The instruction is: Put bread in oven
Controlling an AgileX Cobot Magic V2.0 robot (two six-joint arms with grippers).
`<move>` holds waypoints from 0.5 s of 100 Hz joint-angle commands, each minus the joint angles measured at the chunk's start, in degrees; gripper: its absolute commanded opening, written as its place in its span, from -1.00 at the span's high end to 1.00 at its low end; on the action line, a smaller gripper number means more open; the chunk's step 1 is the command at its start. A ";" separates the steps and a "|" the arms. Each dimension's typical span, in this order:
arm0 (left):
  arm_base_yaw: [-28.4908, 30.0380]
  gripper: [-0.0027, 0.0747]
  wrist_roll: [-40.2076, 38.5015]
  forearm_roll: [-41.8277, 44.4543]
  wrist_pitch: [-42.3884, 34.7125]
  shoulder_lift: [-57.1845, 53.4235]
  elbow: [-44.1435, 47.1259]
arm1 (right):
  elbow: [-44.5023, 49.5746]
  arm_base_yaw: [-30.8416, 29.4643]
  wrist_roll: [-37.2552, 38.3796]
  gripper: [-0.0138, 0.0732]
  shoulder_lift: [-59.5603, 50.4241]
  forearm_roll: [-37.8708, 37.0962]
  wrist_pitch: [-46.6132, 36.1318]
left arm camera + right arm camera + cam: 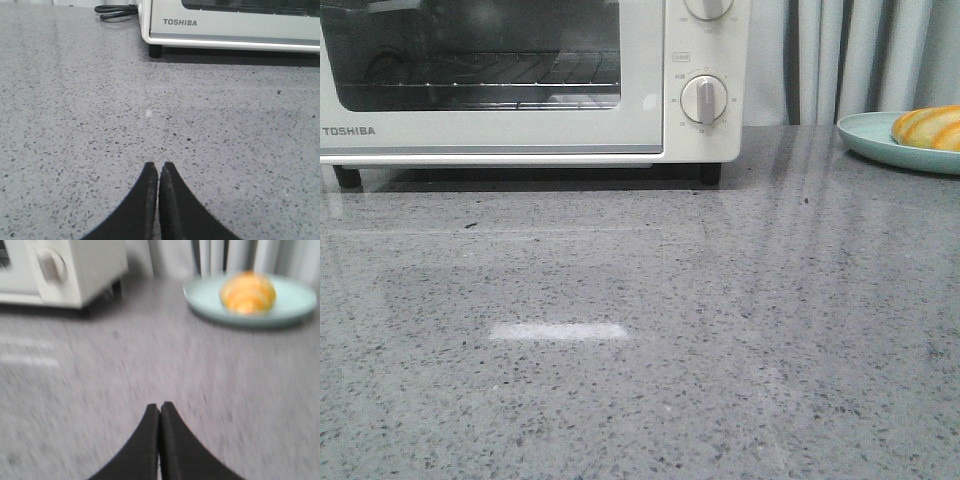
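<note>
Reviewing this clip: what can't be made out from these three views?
- Striped golden-orange bread roll on the pale green plate: cut by the front view's right edge; blurred in the right wrist view.
- White Toshiba toaster oven: top cropped in the front view; interior dim behind glass.
- Both arms: outside the front view; only the shut left claw and right claw show.

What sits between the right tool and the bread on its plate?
Nothing: in the right wrist view only bare grey countertop runs from the shut right tool to the plate holding the bread. The oven stands off to one side.
</note>
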 commanded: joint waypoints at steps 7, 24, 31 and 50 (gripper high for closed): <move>0.16 0.99 -0.61 -12.87 -6.68 -1.72 1.37 | 0.70 -0.29 0.76 0.84 -1.26 -1.26 -20.70; 0.16 0.99 -0.61 -43.91 -14.29 -1.72 1.37 | 0.70 -0.29 8.57 0.84 -1.26 5.62 -30.37; 0.16 0.99 -0.61 -51.00 -15.39 -1.72 1.37 | 0.70 -0.29 8.78 0.84 -1.26 9.14 -28.55; 0.16 0.99 -0.61 -63.67 -14.63 -1.72 0.88 | -0.17 -0.29 8.78 0.84 -1.26 23.44 -26.15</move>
